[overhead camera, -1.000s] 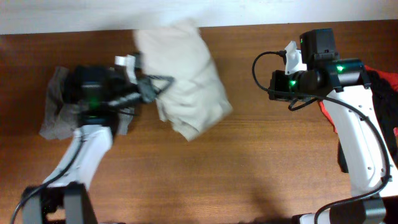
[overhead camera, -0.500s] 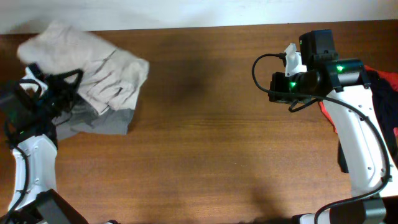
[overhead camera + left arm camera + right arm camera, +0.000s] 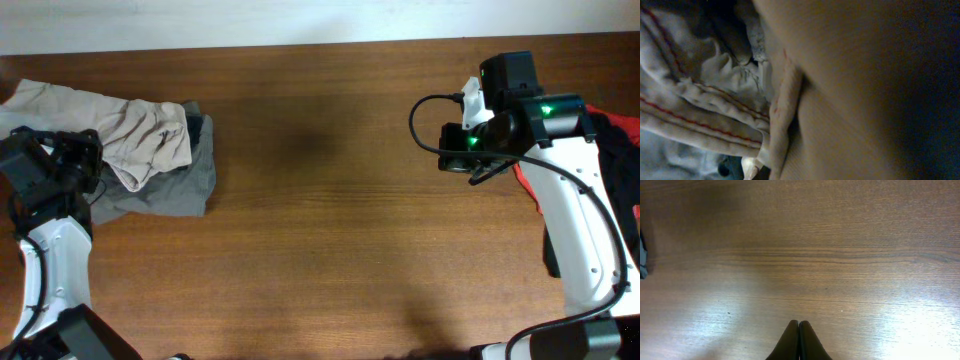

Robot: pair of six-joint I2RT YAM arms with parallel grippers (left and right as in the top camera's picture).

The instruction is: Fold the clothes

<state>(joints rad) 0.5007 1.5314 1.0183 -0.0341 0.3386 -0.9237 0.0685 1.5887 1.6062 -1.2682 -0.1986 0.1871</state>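
The beige khaki shorts point(image 3: 130, 130) lie crumpled on a grey garment point(image 3: 175, 190) at the table's far left. My left gripper point(image 3: 82, 163) is at the shorts' front edge. The left wrist view is filled with beige cloth point(image 3: 850, 100) and white inner seams with red stitching point(image 3: 700, 100) pressed close, and the fingers are hidden; the gripper seems shut on the shorts. My right gripper point(image 3: 799, 324) is shut and empty above bare wood at the right point(image 3: 470, 150). Red point(image 3: 612, 122) and black point(image 3: 618, 170) garments lie behind the right arm at the right edge.
The brown wooden table point(image 3: 330, 230) runs between the two piles. A white wall borders the far edge point(image 3: 300, 20). A bit of grey-blue cloth point(image 3: 642, 260) shows at the left edge of the right wrist view.
My left arm swung the beige shorts from the table's upper middle to the far left and they now rest on the grey garment. The right arm has barely moved.
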